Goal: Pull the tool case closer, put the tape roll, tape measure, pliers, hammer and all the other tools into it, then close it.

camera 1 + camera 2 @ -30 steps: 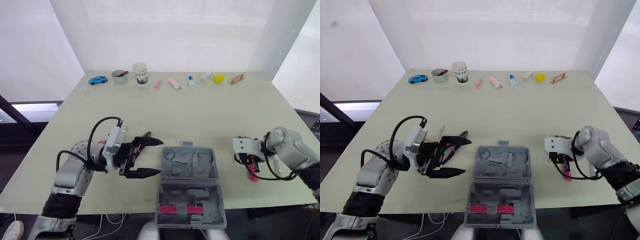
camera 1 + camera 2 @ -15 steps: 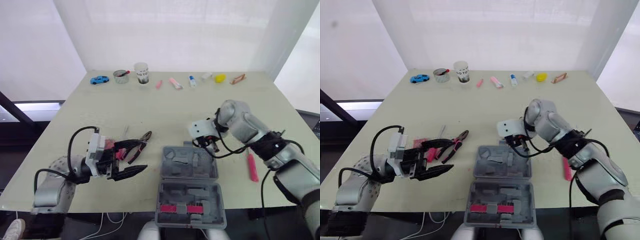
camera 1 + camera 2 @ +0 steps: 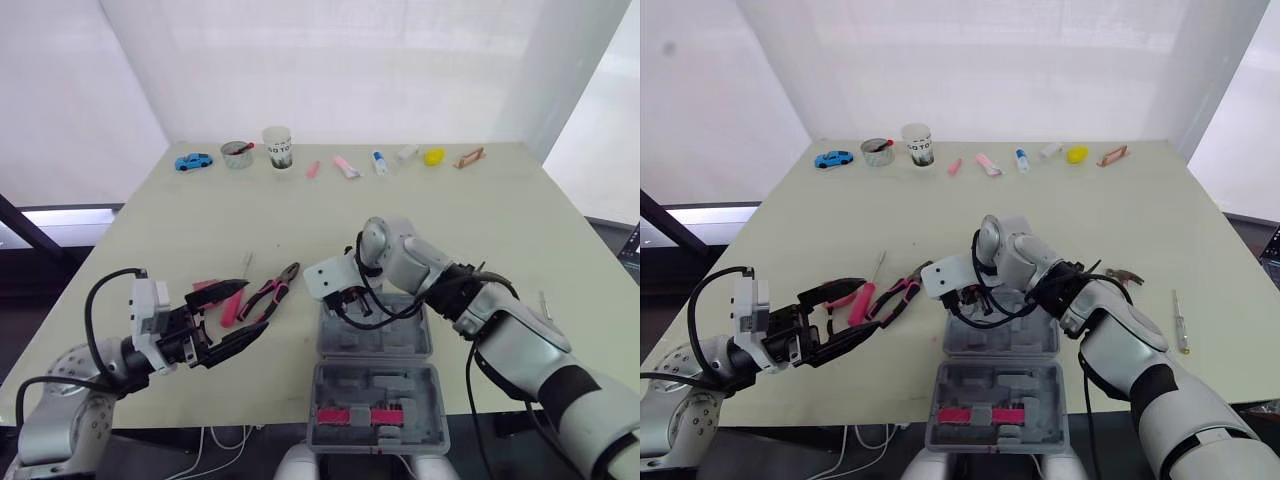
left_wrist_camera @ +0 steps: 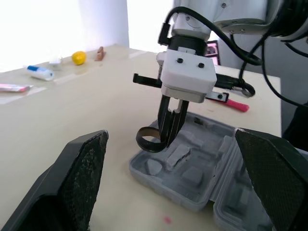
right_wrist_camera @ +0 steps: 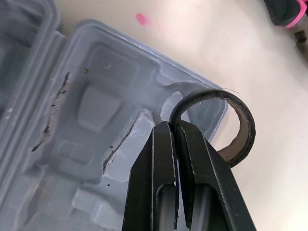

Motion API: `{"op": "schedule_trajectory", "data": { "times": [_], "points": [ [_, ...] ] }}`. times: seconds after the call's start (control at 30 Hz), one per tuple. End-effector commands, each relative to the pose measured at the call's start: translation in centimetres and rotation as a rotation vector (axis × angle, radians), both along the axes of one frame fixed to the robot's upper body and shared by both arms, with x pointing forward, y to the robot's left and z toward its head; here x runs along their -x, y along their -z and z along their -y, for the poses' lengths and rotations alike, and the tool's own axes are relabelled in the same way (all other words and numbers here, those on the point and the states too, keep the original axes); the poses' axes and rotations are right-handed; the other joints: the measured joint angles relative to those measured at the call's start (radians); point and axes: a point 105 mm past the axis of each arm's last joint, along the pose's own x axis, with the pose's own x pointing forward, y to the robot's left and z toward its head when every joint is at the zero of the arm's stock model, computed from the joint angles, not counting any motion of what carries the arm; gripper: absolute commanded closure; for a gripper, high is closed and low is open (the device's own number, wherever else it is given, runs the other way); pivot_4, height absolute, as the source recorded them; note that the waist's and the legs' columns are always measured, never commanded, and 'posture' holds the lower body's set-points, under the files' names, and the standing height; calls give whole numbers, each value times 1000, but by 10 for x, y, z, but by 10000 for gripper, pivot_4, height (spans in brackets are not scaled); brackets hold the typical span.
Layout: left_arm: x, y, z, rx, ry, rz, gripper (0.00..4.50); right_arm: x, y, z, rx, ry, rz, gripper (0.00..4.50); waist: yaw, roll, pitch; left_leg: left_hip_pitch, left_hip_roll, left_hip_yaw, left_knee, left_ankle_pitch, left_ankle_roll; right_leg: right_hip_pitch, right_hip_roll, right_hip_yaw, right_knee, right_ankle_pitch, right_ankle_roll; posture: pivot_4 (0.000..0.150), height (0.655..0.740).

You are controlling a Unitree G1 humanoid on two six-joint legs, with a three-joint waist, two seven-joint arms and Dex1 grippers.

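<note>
The right pincer [image 5: 174, 126] is clamped on the rim of the tape roll [image 5: 243, 130], at the upper-left corner of the open tool case [image 3: 400, 335], mid-frame in the head view. The left pincer [image 3: 256, 307], fingers apart, hovers at lower left beside the pliers [image 3: 280, 283].

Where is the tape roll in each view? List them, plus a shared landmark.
Left eye: tape roll under the right gripper, at the tool case's far-left corner.
Right eye: same spot.
Left wrist: hanging from that gripper over the case corner.
Right wrist: pinched between the fingers.
Landmark: tool case.
</note>
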Motion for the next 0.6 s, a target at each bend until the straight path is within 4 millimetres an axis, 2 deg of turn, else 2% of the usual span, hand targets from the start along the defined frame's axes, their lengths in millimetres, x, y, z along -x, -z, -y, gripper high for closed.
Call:
{"op": "schedule_trajectory", "data": {
  "times": [0.03,0.33,0.6],
  "points": [
    [3,-8,2,-4,-11,36,0,-1,-6,-8,-8,-36,37,44600,-3,0,0,0,0,0,0,0,0,0,0,0,0,0,0,1500,7400],
    [4,1,-14,-22,-66,-11,0,1,8,-10,-10,-40,9,44600,-8,0,0,0,1,-1,-1,0,-1,0,1,-1,0,0,-1,1500,7400],
    [1,5,-16,-84,-71,-34,0,2,11,-13,-32,-36,-1,44600,-8,0,0,0,1,-1,-1,0,-1,0,1,-1,0,0,-1,1500,7400]
  ]
}}
